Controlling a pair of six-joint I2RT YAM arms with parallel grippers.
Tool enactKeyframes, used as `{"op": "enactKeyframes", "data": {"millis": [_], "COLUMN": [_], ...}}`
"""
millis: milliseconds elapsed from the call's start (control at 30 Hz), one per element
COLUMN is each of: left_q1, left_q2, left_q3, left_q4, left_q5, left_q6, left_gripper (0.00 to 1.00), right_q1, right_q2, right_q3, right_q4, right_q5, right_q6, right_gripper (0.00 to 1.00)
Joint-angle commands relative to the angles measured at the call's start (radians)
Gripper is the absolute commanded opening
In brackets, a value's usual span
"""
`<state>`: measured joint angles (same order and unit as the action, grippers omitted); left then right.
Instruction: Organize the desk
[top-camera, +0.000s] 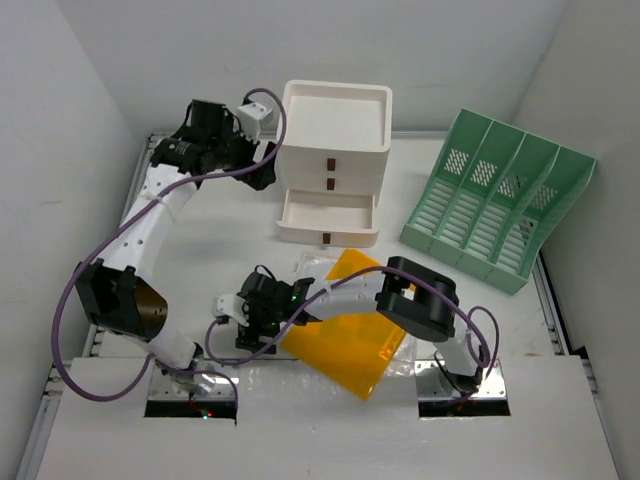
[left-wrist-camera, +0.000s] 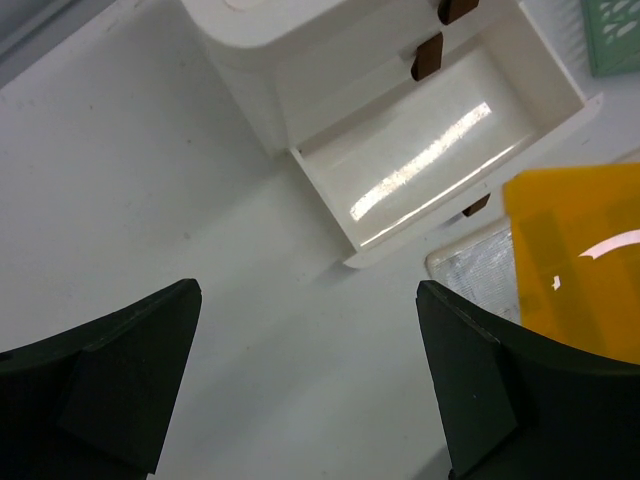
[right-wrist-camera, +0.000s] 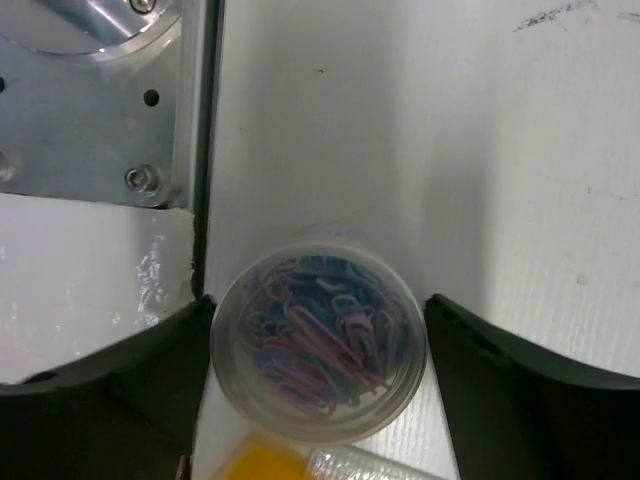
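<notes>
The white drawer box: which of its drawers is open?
The bottom drawer: pulled out, showing an empty inside. The two drawers above it sit shut in the white drawer box, only their brown handles showing.

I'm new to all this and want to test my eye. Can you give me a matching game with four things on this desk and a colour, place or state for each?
Things:
1. drawer box
2. file rack
3. folder
4. tub of paper clips

Descriptions:
A. green, standing at the far right
B. between the fingers of the right pincer
C. orange, lying flat near the front of the desk
D. white, with its bottom drawer pulled out

Pairs: 1-D, 2-A, 3-C, 4-B
</notes>
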<state>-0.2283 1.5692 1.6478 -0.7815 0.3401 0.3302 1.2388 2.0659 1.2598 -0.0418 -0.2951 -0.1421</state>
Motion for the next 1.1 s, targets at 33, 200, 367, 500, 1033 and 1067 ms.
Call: {"op": "enactKeyframes", "data": {"millis": [33, 200, 367, 500, 1033, 1067], "left_q1": [0.020, 0.047, 0.087, 0.133, 0.175, 0.176], "left_q2": [-0.083, -0.113, -0.135, -0.136, -0.098, -0.097], "left_q3": [-0.025, -0.062, -0.105, -0.098, -0.123, -0.123], "left_q4": [0.077, 0.093, 0.123, 0.140, 0.211, 0.212], "left_q5": [-0.007, -0.010, -0.009, -0.007, 0.020, 0.023], "left_q6": [0.029, 0.046, 0.046, 0.033, -0.016, -0.014], "left_gripper": [0.88, 0.88, 0.88, 0.88, 0.88, 0.88], "right_q1": [0.008, 0.008, -0.002, -0.093, -0.516, -0.519], "right_q2": [0.016, -0.068, -0.154, -0.237, -0.109, -0.095], "right_q3": [0.075, 0.004, -0.016, -0.023, 0.194, 0.202], "right_q4": [-0.003, 0.079, 0.071, 0.059, -0.101, -0.095], "right_q5": [0.037, 0.036, 0.095, 0.204, 0.655, 0.659], "right_q6": [-0.002, -0.005, -0.013, 0.045, 0.469, 0.475], "right_gripper": [0.58, 0.33, 0.15, 0.04, 0.01, 0.01]}}
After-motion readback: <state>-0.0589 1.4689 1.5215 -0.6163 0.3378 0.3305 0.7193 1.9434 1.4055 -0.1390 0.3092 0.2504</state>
